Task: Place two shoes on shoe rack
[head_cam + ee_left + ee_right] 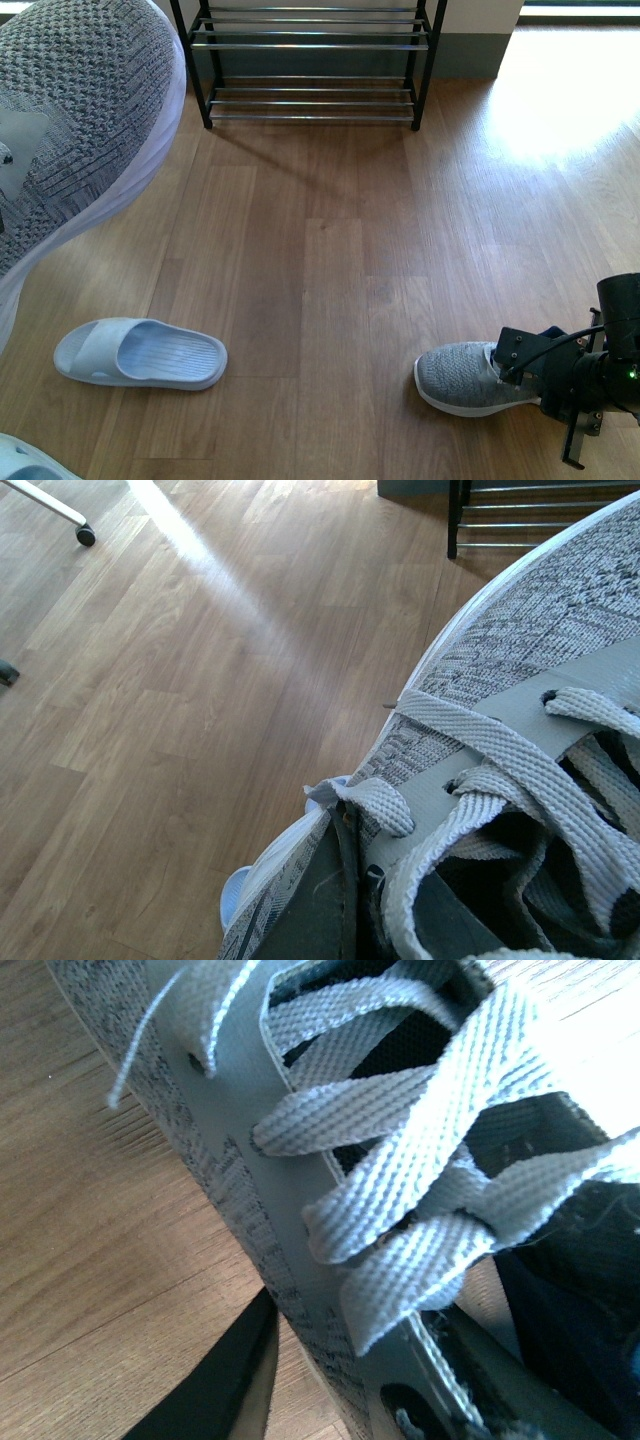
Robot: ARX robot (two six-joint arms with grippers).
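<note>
The wooden floor (330, 300) runs to the wall, and at its far edge stands the black shoe rack (310, 45) with its chrome rods bare. At the left a lifted grey sneaker (70, 110) hangs off the floor, toe towards the rack. The left gripper (345, 920) pinches its side wall by the laces, one dark finger (330, 910) flat against the knit. Near the floor's right edge a second grey sneaker (460, 375) lies on its sole. The right gripper (520, 365) is at its collar, and those jaws are not yet pressed together. A pale blue slide (140, 355) lies near the left edge, and the tip of another slide (25, 462) shows at the near left corner.
</note>
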